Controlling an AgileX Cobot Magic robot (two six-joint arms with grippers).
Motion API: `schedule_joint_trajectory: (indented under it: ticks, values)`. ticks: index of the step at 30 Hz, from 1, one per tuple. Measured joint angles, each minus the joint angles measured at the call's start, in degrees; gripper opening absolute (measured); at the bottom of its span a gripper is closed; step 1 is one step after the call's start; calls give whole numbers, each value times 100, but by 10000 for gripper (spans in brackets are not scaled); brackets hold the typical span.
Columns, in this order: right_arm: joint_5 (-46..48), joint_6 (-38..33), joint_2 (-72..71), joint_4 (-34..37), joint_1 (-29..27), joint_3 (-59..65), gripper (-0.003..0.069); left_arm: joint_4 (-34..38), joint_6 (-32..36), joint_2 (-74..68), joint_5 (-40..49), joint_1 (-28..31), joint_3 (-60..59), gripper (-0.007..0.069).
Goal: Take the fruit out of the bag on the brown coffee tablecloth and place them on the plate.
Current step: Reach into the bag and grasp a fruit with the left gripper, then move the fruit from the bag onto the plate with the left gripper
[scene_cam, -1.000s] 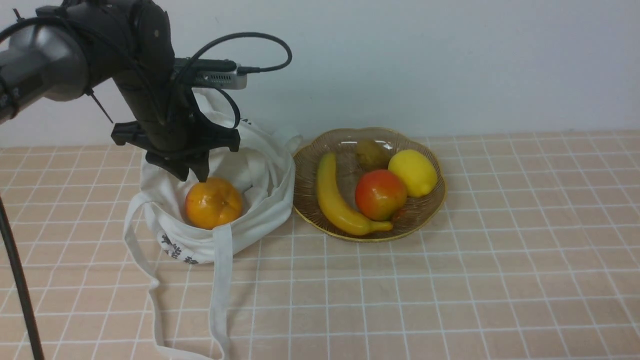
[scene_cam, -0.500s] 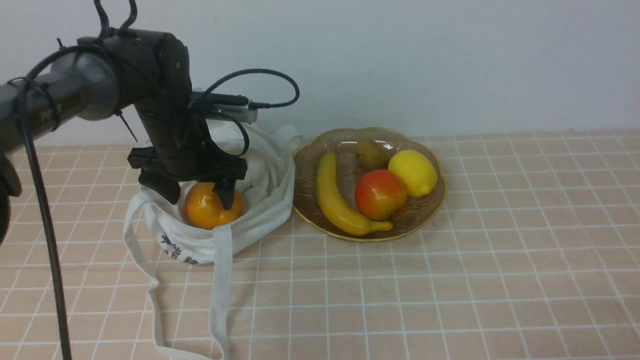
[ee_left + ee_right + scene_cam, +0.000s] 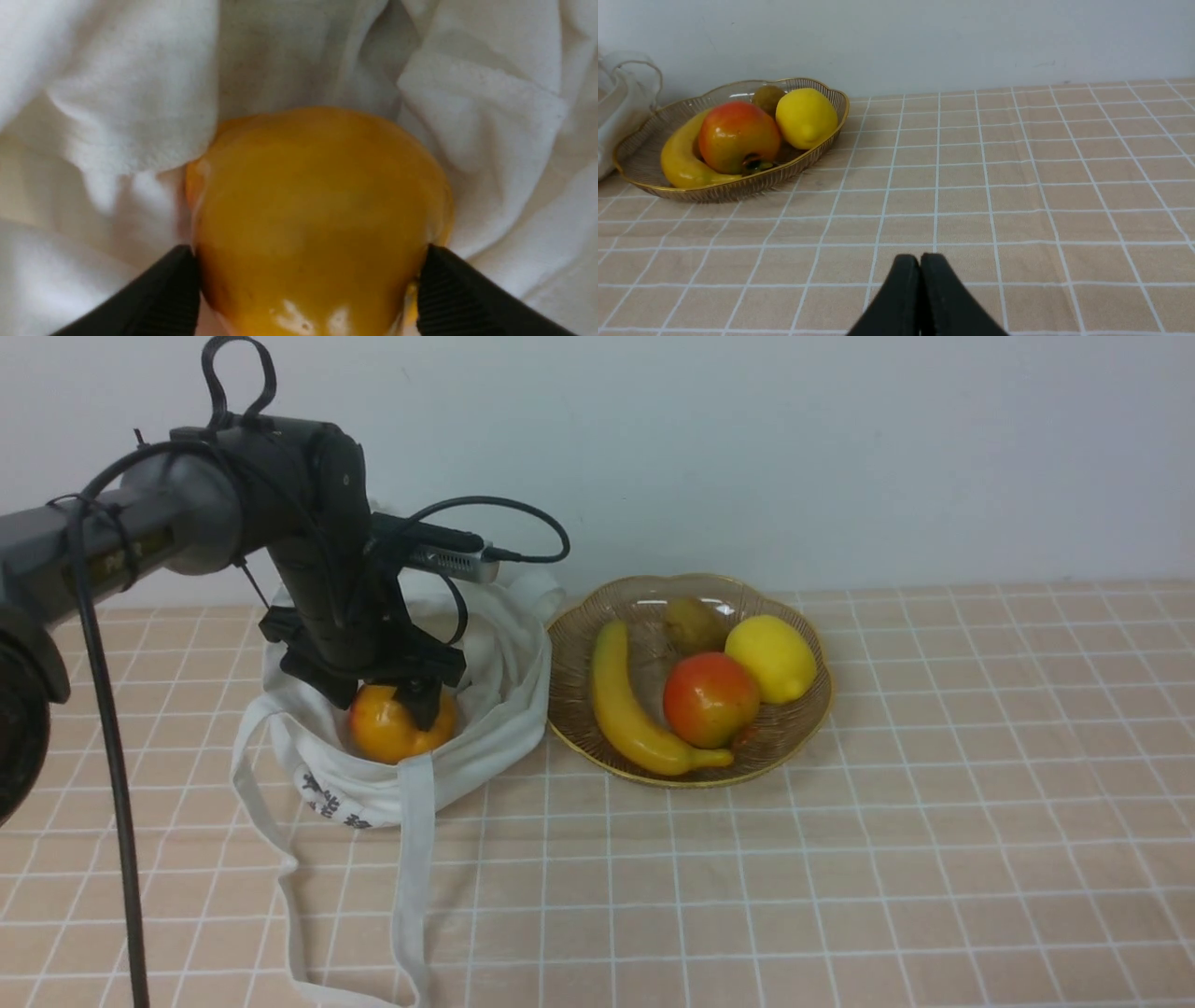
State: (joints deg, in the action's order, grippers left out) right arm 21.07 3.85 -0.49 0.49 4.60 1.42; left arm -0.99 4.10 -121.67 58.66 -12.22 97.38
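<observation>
Inside bag, front view: gripper clasps fruit; right wrist view: neither.

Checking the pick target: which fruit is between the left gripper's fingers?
The orange fruit, the only one inside the white bag; the others lie on the plate.

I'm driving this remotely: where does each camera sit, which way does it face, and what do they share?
Front view: between the arms, facing forward over the tablecloth, bag and plate; the left arm and gripper show.
Left wrist view: on the left wrist, looking into the bag at the orange fruit, a fingertip on either side.
Right wrist view: on the right wrist, looking forward across the tablecloth; the right gripper's closed tips show.
Shared: the orange fruit in front and left wrist; the plate in front and right wrist.
</observation>
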Motion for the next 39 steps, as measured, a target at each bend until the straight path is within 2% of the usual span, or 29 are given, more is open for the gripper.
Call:
schedule_joint_trajectory:
  ticks: [18, 31, 39]
  values:
    - [0, 0, 0, 5, 0, 0, -14, 3, 5, 1, 133, 0, 58, 526]
    - [0, 0, 0, 5, 0, 0, -14, 99, 5, 1154, 435, 0, -11, 517]
    - [0, 0, 0, 5, 0, 0, -14, 974, 12, 1382, 295, -177, 8, 517]
